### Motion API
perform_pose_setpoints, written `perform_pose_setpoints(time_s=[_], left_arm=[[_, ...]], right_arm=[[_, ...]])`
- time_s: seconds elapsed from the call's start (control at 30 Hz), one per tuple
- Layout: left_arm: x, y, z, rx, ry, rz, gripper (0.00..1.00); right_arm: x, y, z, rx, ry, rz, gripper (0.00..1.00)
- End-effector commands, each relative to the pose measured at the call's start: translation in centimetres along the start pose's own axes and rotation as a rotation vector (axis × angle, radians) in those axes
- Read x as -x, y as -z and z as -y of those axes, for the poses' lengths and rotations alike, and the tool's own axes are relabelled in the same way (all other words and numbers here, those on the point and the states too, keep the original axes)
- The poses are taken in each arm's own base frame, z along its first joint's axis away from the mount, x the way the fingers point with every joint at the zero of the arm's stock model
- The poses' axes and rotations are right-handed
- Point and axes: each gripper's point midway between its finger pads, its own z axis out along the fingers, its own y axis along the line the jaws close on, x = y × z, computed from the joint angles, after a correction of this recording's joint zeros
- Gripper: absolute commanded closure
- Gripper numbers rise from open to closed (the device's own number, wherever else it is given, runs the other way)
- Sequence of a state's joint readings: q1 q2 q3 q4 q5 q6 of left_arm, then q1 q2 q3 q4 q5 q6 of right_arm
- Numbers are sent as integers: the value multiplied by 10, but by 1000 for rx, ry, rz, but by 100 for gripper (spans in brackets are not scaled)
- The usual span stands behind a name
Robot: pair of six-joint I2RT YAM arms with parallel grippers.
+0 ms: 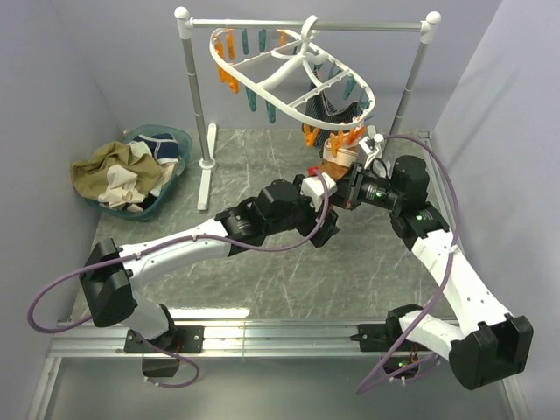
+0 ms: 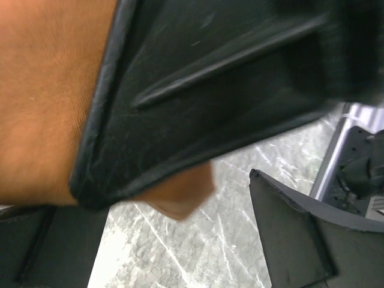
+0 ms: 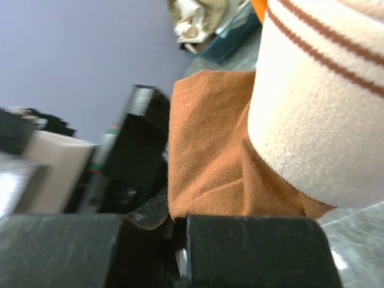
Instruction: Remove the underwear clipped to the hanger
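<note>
**Item:** tan-brown brief (image 3: pixel 204 150) with a cream striped waistband.

**Location:** slightly right of centre over the counter (image 1: pixel 289 280). It hangs under the near rim of the hanger (image 1: pixel 271 83), below the orange clothespins (image 1: pixel 311 136). It looks clipped there, though the pin jaws themselves are too small to make out.

**Hold:** your right hand (image 3: pixel 180 231) is pinched fully closed on the lower brown cloth. Your left hand (image 2: pixel 240 174) is spread wide and holds nothing, with one finger just beside the same cloth.

**Hazards:**
- A pull before the pins let go likely drags the whole hanger. It only hooks over the rail stand (image 1: pixel 197 96), so it could swing or lift off.
- The pinch takes little cloth, so a sharp tug may slip it out.
- Your two hands sit very close, and closing the left one may catch the right hand's fingers.
- The dark striped brief (image 1: pixel 337 109) hangs just beyond and could snag.

**Destination, presumed:** the basket (image 1: pixel 179 140), far left.
</note>
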State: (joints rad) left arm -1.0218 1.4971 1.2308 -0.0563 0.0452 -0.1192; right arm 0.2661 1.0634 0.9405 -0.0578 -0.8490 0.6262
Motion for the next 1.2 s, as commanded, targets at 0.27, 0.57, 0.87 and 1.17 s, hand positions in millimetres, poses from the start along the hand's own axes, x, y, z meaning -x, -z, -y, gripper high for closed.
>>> perform_pose_setpoints(time_s=[0.27,0.57,0.87,1.17], left_arm=[[39,11,-25,209,-19,111,38],[37,13,-16,188,-25,116,100],[-5,21,-10,178,5,52,100],[-20,18,-5,171,14,35,100]], right_arm=[[-8,15,-36,94,-10,-30,100],[-11,17,-28,34,-26,-31,85],[32,51,-31,-183,145,215,17],[60,76,-28,-346,278,311,15]])
